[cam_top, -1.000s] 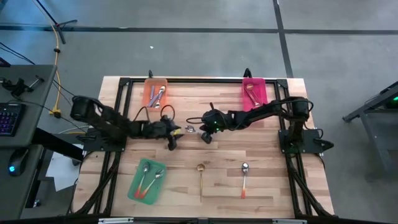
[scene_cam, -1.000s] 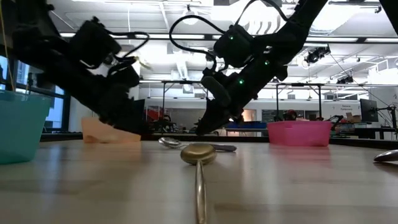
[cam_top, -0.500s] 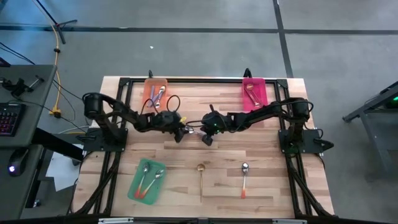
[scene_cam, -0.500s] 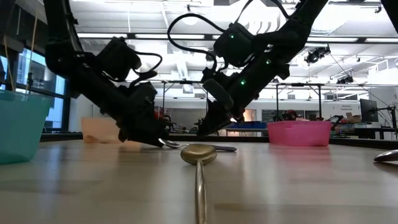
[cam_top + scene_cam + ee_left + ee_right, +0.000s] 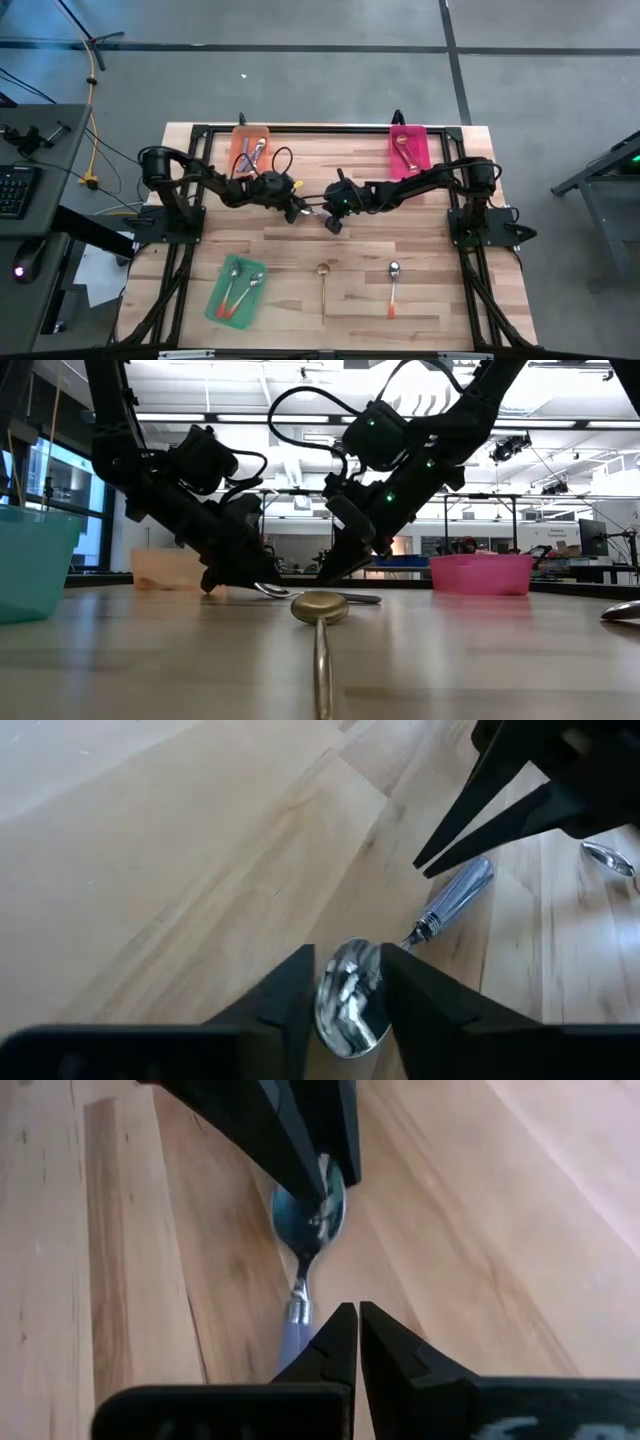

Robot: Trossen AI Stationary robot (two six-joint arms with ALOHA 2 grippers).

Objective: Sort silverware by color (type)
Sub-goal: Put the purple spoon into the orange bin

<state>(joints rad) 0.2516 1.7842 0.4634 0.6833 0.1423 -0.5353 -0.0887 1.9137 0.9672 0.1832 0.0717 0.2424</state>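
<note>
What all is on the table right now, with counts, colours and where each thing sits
Purple-blue-handled spoon: one loose at table centre, silver bowl between the left gripper's fingers; more in the orange tray.
Gold spoon: one, near edge, centre.
Orange-red-handled spoon: one, right of the gold one; two more in the green tray.
Orange tray: one, far left, holding spoons.
Pink tray: one, far right, holding gold spoons.
Green tray: one, near left.
Left gripper: open around the spoon bowl.
Right gripper: fingers together, over the spoon's handle.
</note>
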